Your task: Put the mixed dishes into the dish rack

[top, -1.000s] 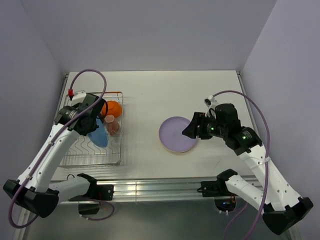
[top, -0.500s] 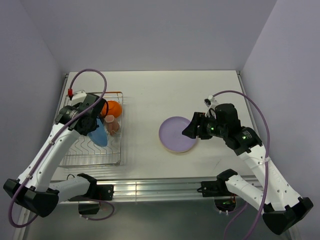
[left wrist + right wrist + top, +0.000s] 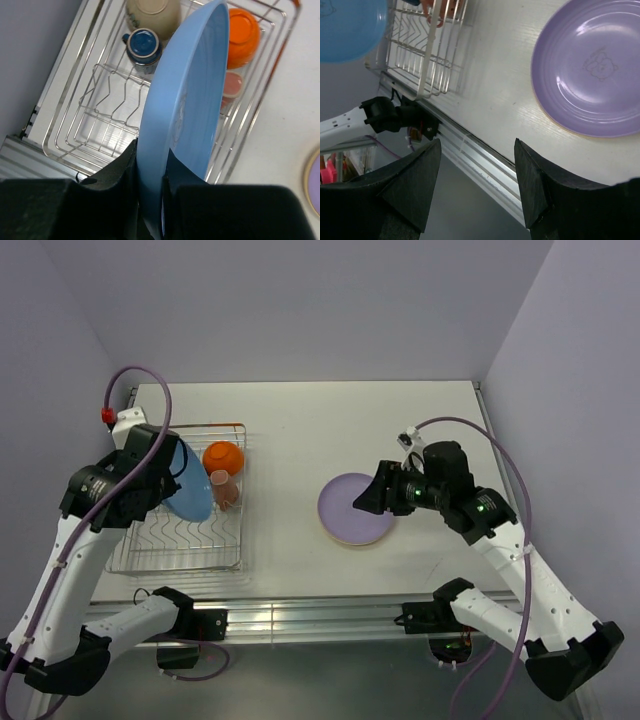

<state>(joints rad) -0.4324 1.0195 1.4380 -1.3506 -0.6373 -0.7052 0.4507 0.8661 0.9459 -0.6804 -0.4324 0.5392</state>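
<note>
The left arm has swung up and out to the left, and the blue plate [image 3: 190,495] has come up with it: a second ago it sat low among the wires, now it hangs on edge above the rack [image 3: 178,568], tilted, with its face turned more to the overhead camera. The left claw [image 3: 150,172] is narrow and clamped on the plate's upper rim, one finger on each face. That likely means the plate is not seated yet and the arm is re-aiming for a slot, so this step remains open. The right arm has shifted only slightly; its claw [image 3: 477,145] stands wide with nothing between the fingers, near the lilac plate [image 3: 355,508], which lies flat on the table [image 3: 300,430], well apart from the rack. A tan rim shows under its near edge, probably a second plate. The far end of the rack is crowded: a cream bowl [image 3: 152,12] and a dark blue mug [image 3: 143,45] on one side, an orange bowl [image 3: 223,457] and a pink mug [image 3: 225,490] on the other. The pink mug is just beside the plate's edge and could be knocked on the way down; the wavy floor at the near end looks free.
</note>
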